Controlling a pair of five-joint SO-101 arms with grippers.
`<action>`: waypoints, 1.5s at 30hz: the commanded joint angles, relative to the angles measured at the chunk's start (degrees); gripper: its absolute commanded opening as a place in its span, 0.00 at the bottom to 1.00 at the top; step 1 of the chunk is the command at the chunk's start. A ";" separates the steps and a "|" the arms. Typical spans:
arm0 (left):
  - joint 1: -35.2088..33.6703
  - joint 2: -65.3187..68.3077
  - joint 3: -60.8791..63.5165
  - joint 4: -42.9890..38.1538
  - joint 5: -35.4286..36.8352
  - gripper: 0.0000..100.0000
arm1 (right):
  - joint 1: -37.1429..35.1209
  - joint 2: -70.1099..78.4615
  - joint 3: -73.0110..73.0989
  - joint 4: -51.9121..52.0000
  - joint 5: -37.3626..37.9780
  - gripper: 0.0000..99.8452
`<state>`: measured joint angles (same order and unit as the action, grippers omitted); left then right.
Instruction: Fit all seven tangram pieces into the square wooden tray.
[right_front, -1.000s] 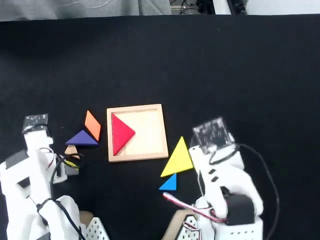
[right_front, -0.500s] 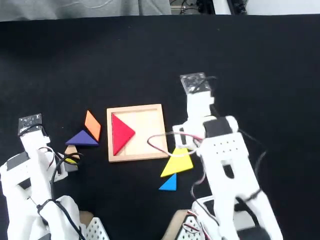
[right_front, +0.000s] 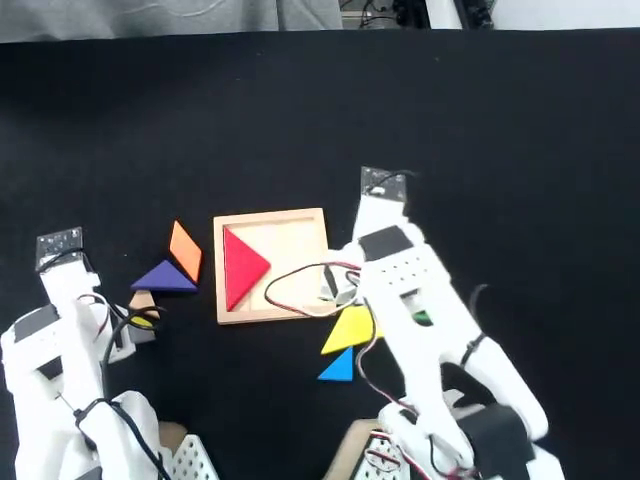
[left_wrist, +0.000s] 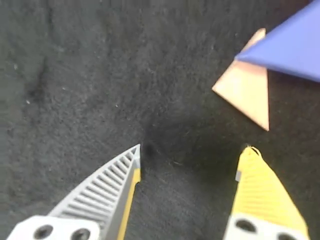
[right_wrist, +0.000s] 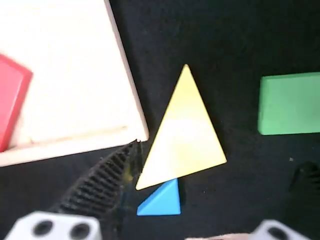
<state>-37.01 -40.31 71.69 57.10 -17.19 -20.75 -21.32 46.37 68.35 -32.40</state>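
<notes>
My right end effector (right_wrist: 217, 160) hangs spread wide over the yellow triangle (right_wrist: 185, 137), holding nothing. That piece lies flat on the black bench (right_front: 500, 150) in the lower middle of the overhead frame, just off the lower right corner of the tray (right_front: 270, 214). My right arm crosses over its upper part there.

The triangle's longest edge faces the tray and slants away from the tray's right rim, with a widening strip of bench between them. My dark finger tip sits in that strip, just beside the long edge near its lower corner. My other finger is well out on the far side, toward the green square (right_wrist: 290, 103). So the piece lies between my fingers, and I judge a close across it would meet the long edge on one side and a corner on the other.

The blue triangle (right_front: 340, 367) touches the yellow one's short lower edge, and I think it could get dragged along.

Only the red triangle (right_front: 240, 265) is in the tray, against its left wall, so most of the work remains.

My left end effector (left_wrist: 192, 152) is also open and empty, low at the left of the frame. It is near the peach triangle (left_wrist: 247, 90), the purple triangle (left_wrist: 290, 45) and the orange parallelogram (right_front: 185, 250), well apart from the yellow piece
</notes>
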 joint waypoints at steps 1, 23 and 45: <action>-0.40 -1.05 -0.22 -0.70 0.26 0.30 | 1.14 3.91 0.04 -3.08 -2.55 0.45; -0.31 -1.05 -0.22 -0.70 0.09 0.30 | 1.49 27.38 -5.05 -3.25 -2.11 0.45; -0.31 -1.05 -0.22 -0.70 -0.09 0.30 | 2.73 26.86 -7.43 -0.44 4.04 0.35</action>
<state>-37.01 -40.31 71.96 57.01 -17.27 -18.20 5.05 38.81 67.30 -28.79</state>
